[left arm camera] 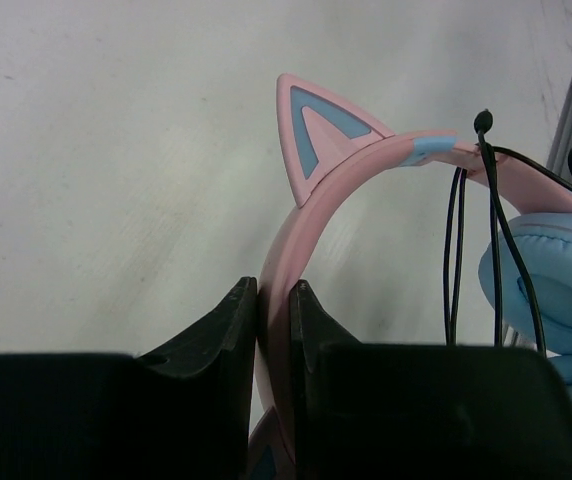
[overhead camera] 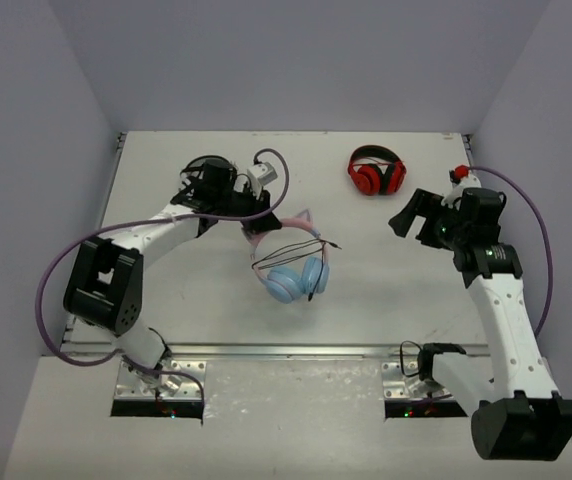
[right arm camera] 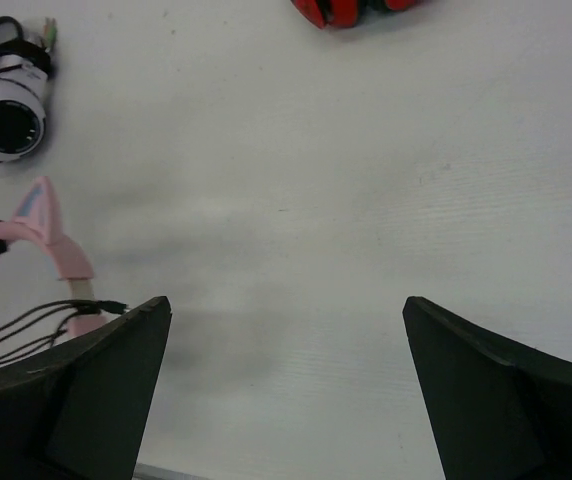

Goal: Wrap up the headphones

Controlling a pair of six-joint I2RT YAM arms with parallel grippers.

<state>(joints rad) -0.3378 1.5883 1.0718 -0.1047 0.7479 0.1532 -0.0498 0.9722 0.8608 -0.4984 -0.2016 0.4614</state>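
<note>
Pink headphones [overhead camera: 288, 283] sit near the middle of the table [overhead camera: 386, 300], a bit to the left. From the top you can see all of them. The pink band is on the far side and the two light blue cups are side by side on the near side. So the long way of the headphones runs from far to near, with the cups toward the arms' bases. One cat ear [overhead camera: 311, 215] points away to the far side. The thin black cable [overhead camera: 266, 262] loops over the band and down by the cups.

The left wrist view shows what the top view cannot. The left gripper [left arm camera: 274, 295] has its jaws pinched tight on the pink band [left arm camera: 284, 245], one on each side of it. Up close, a cat ear [left arm camera: 311, 135] stands up just past the jaws. The cable [left arm camera: 456, 250] hangs over the band next to a blue cup [left arm camera: 556, 280]. In the top view the left gripper [overhead camera: 254, 230] is at the left end of the band.

The right gripper [overhead camera: 414, 212] is well apart from the headphones, out to the right, with its jaws spread wide and nothing in them. The view from the right gripper [right arm camera: 286, 310] looks across bare table. It shows a pink ear [right arm camera: 41, 215] at the left edge and the left arm's white-and-black camera [right arm camera: 6, 115] beyond it.

Red-and-black headphones [overhead camera: 376, 172] lie at the far side, between the two arms
</note>
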